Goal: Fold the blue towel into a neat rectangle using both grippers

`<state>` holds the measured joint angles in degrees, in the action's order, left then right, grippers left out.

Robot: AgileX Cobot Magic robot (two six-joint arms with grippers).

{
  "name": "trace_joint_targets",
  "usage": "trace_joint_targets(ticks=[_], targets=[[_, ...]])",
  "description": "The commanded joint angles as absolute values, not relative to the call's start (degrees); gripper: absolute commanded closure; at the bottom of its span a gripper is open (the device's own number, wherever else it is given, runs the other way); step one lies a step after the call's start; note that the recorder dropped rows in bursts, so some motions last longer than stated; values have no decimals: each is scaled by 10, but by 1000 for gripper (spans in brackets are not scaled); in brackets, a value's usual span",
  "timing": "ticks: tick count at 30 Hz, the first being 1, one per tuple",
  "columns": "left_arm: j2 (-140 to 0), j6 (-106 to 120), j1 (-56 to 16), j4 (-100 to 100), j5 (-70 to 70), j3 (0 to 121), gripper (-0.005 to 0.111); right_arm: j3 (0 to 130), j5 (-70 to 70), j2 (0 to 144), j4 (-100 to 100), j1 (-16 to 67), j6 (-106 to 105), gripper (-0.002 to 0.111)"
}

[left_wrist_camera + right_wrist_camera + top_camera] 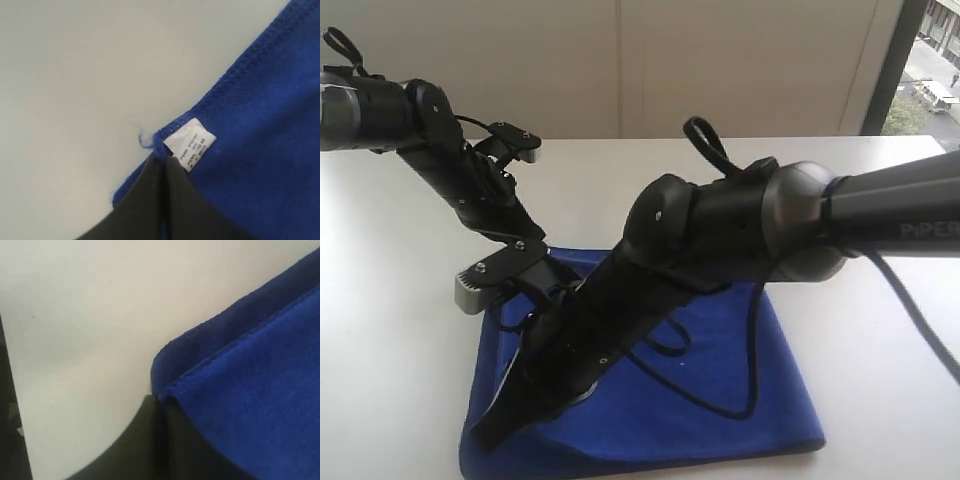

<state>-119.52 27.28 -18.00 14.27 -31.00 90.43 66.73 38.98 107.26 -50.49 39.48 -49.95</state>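
Observation:
The blue towel (720, 400) lies on the white table (390, 380), doubled over with a fold along its right edge. My left gripper (548, 282) comes down at the towel's back left corner. In the left wrist view its black fingers (145, 200) are pressed together on the towel (260, 125) right beside the white tag (190, 144), with a sliver of blue between them. My right arm crosses over the cloth, and its gripper (485, 435) is at the front left corner. There its fingers (140, 445) are closed at the corner of two stacked layers of the towel (250, 390).
The right arm's black cable (750, 370) hangs in a loop over the towel. A pale wall stands behind the table and a window (932, 60) shows at the far right. Bare white tabletop surrounds the cloth on the left and right.

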Motion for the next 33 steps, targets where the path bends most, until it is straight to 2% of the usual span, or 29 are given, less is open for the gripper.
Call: trace_joint_targets(ticks=[1,5,7,11,12,14,17,20,27,33], targets=[[-1205,250,-180,112,-319,907,107,668,391,1090,-533,406,-530,108],[-1213,224,-180,81,-319,907,107,668,390,1110,-562,419,-555,107],[-1216,222,-180,75,-320,907,107,668,387,1119,-584,424,-573,101],[-1217,222,-180,69,-323,907,103,668,387,1131,-621,429,-594,69],[-1217,222,-180,65,-324,907,99,668,392,1132,-625,429,-598,60],[-1217,222,-180,56,-326,907,90,668,392,1132,-626,429,-598,48],[-1217,222,-178,52,-329,907,68,668,393,1127,-618,428,-598,49],[-1215,200,-178,25,-329,907,51,668,393,1105,-596,423,-598,49],[-1177,157,-178,-22,-329,907,48,668,395,1039,-491,389,-533,49],[-1133,148,-178,-18,-331,907,48,668,421,1012,-482,380,-521,48]])
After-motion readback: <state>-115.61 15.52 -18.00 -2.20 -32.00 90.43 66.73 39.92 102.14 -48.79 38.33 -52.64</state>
